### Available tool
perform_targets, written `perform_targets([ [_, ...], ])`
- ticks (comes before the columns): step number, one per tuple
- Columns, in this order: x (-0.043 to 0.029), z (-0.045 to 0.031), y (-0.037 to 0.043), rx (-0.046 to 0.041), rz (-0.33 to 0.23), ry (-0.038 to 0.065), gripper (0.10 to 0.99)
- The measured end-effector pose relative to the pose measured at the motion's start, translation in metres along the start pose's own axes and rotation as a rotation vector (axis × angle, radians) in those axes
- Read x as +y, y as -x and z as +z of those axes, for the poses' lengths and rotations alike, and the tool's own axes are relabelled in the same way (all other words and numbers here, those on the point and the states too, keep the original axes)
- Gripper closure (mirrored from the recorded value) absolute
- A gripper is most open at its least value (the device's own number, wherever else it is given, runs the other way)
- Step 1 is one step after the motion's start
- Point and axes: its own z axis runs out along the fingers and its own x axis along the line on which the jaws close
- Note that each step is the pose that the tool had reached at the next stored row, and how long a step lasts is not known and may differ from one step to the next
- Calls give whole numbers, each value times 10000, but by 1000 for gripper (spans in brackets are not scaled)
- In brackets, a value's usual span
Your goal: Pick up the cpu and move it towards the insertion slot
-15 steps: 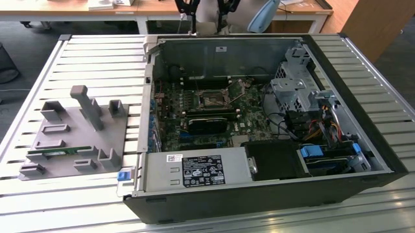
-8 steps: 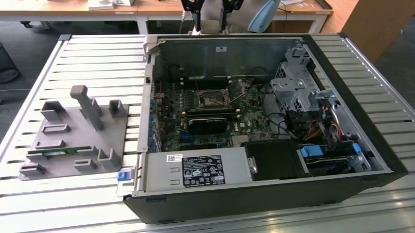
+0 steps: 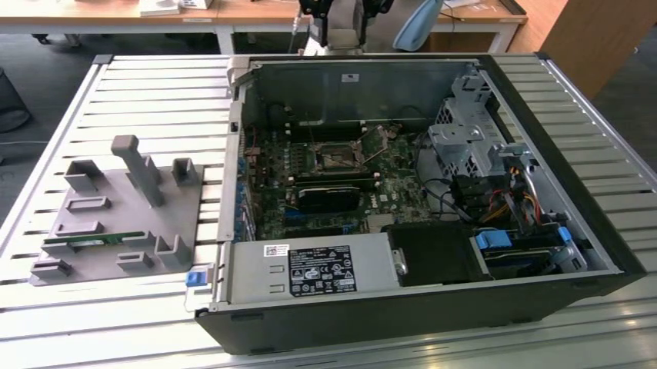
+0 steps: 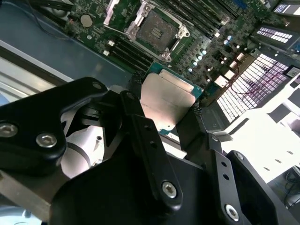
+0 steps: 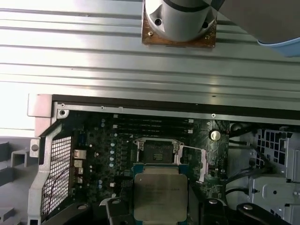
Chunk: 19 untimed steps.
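My gripper [image 4: 163,105] is shut on the cpu [image 4: 166,98], a flat square chip with a silvery top and a green rim. One black finger [image 4: 140,126] presses on each side of it. In the first wrist view the cpu [image 5: 161,194] hangs above the green motherboard inside the open computer case, held by the gripper [image 5: 161,205]. It is still well away from the insertion slot [image 5: 158,151]. The insertion slot [image 4: 157,29] is a dark square socket with its silvery metal frame swung open. In the exterior view the insertion slot [image 3: 334,157] lies mid-board.
The open case [image 3: 575,223] lies on a slatted metal table [image 3: 154,100]. A black block [image 3: 328,197], cables and a drive cage [image 3: 467,146] surround the socket, with a power supply [image 3: 308,270] in front. A grey fixture [image 3: 113,223] at the exterior view's left holds a green memory stick [image 3: 92,241].
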Motion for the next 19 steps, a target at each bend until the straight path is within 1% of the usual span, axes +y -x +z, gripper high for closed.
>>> perform_targets([
  [7,59,15,195,0,0,0,541],
  [11,79,23,284,1,-1,0,541],
  [12,81,25,295,0,-1,0,541],
  [19,81,25,295,-2,0,1,541],
])
